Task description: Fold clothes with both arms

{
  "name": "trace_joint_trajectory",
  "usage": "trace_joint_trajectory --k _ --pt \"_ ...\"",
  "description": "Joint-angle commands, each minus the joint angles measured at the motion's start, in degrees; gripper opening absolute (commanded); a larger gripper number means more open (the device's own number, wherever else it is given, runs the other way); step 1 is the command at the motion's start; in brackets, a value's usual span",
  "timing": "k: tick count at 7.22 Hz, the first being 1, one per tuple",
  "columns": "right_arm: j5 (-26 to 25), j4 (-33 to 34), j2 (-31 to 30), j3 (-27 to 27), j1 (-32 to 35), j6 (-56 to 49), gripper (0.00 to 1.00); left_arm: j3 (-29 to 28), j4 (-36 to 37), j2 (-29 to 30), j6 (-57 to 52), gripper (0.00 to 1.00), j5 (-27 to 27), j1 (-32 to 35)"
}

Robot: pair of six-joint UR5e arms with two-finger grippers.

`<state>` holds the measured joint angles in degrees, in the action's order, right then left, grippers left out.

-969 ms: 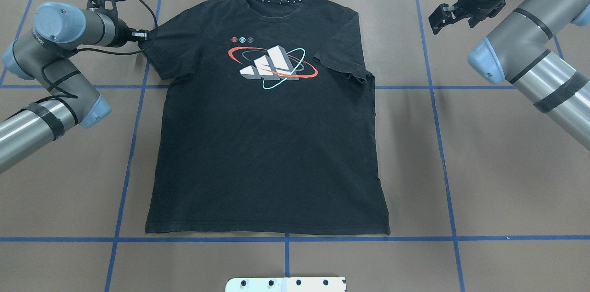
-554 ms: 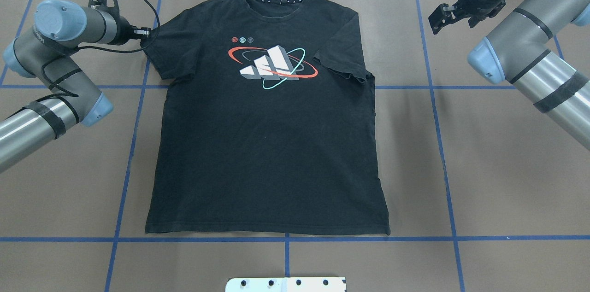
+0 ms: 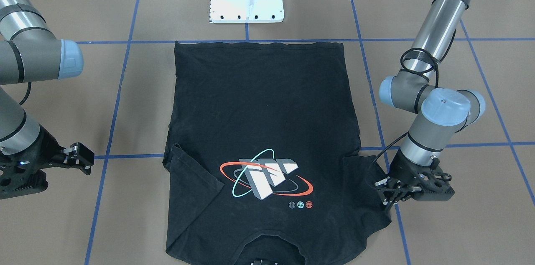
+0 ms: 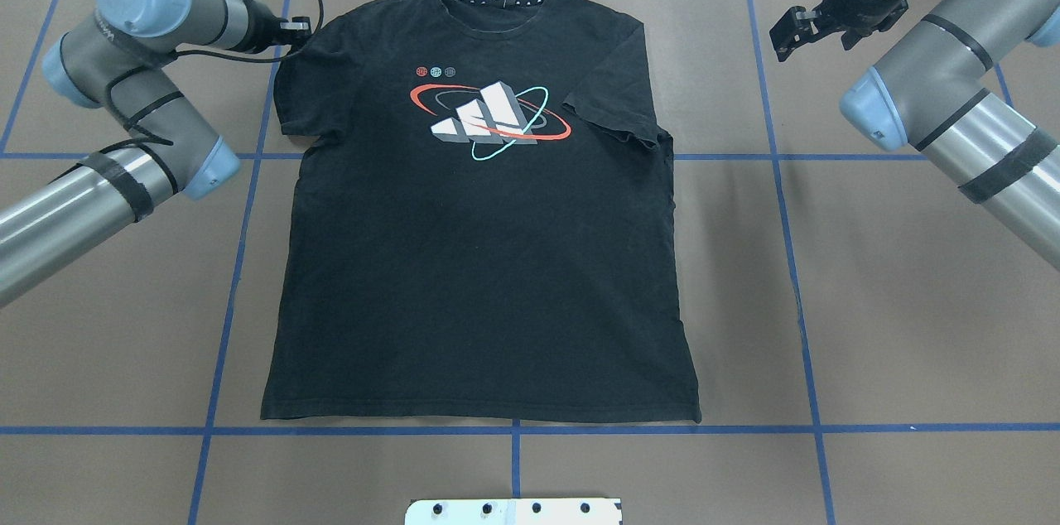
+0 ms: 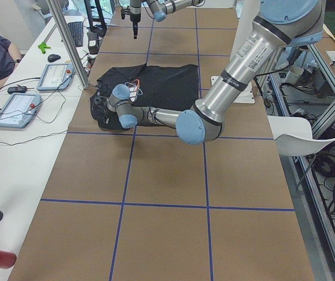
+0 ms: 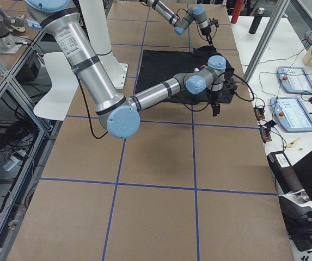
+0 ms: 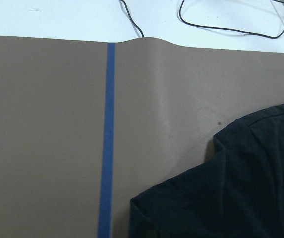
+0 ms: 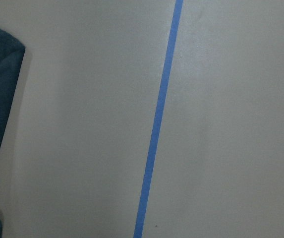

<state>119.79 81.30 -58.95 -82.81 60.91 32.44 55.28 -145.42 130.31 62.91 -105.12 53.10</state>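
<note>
Overhead exterior: T-shirt [image 4: 480,260] held in left gripper [image 4: 300,26]

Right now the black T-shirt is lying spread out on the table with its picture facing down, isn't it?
Not quite. The black T-shirt does lie spread out on the table, but its picture faces up, not down. The overhead exterior view shows it plainly.
</note>
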Motion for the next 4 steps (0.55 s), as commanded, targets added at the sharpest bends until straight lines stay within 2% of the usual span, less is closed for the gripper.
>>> trace_joint_trajectory --k 1,4 --pt "0.0 0.0 0.06 -0.15 -0.09 0.16 1.0 1.58 3.11 3.71 7.9 0.0 -1.14 -1.76" --pt "0.0 0.0 -0.03 -0.07 -0.09 0.16 1.0 0.8 3.3 6.97 17.4 0.0 -0.53 -6.86"
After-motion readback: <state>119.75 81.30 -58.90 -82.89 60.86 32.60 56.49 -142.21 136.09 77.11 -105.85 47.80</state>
